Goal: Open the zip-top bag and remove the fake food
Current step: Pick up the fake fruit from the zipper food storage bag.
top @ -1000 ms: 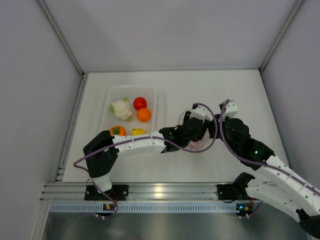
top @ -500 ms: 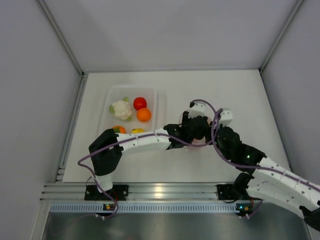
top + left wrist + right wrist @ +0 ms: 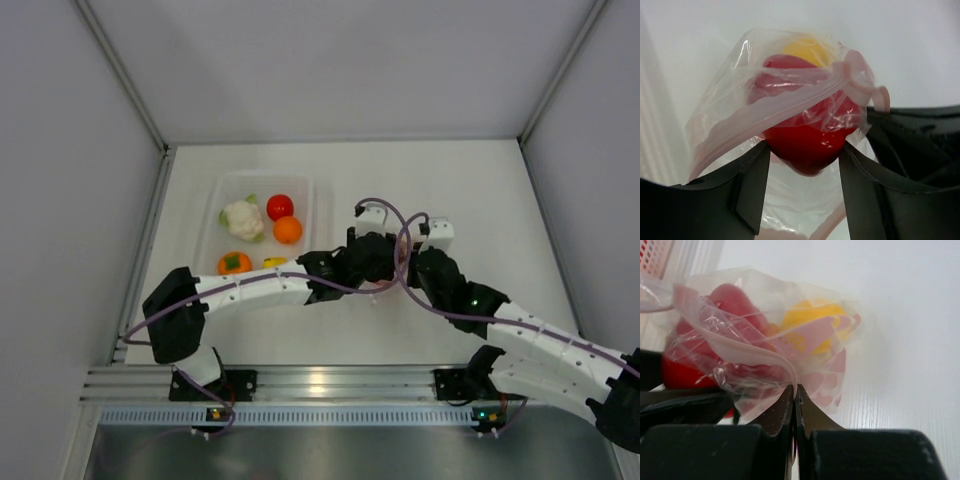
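The clear zip-top bag (image 3: 720,120) with its pink zip strip (image 3: 790,102) hangs between my two grippers, right of the tray in the top view (image 3: 384,285). My left gripper (image 3: 805,159) is shut on a red pepper (image 3: 800,135) whose lower half sticks out bare while film drapes its top. A yellow lemon (image 3: 807,50) sits behind it inside the bag. My right gripper (image 3: 795,390) is shut on a fold of the bag's edge (image 3: 755,355). That view also shows the lemon (image 3: 807,315) and the pepper (image 3: 680,372). In the top view, both grippers, left (image 3: 372,262) and right (image 3: 405,265), meet.
A rigid clear tray (image 3: 312,215) at the left holds a white cauliflower (image 3: 243,218), a red tomato (image 3: 280,206), an orange (image 3: 288,230), a persimmon (image 3: 234,263) and a lemon (image 3: 275,262). White walls enclose the table on three sides.
Both grippers have moved left toward the tray, carrying the bag with them. The left arm has folded back and the right arm has stretched out further.
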You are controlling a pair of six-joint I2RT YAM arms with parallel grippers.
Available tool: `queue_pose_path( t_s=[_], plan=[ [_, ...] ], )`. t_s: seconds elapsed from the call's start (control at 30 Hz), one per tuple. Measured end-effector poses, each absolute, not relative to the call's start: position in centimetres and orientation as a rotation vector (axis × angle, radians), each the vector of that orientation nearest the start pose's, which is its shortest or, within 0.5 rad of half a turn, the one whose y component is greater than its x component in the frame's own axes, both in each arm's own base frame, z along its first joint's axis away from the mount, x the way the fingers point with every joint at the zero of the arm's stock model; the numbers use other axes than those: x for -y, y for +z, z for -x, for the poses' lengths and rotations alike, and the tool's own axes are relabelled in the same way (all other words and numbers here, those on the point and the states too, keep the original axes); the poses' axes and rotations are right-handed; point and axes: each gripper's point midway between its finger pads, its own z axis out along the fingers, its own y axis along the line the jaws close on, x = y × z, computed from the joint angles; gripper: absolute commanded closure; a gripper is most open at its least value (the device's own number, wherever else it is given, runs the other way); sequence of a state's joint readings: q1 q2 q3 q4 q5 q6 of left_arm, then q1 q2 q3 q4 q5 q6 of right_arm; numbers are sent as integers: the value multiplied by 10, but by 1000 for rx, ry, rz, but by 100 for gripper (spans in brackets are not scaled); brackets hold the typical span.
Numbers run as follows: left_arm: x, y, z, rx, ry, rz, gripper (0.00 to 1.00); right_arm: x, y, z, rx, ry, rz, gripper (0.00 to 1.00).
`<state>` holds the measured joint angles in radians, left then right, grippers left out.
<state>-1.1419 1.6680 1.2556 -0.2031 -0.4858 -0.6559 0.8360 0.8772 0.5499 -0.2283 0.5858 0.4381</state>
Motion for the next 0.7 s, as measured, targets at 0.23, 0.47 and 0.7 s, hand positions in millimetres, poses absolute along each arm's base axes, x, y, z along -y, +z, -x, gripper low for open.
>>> queue_pose_path(
  t_s=[0.23, 0.47, 0.7],
  plan=[
    [390, 194, -233, -2101, -631, -242, 100, -138, 140, -259, -2042, 179, 5, 100],
    [394, 188, -224, -2120, -684, -277, 100, -137, 131, -263, -2078, 150, 26, 100],
    [397, 192, -211, -2106, -784, -318, 100, -139, 131, -262, -2085, 166, 51, 100]
  ],
)
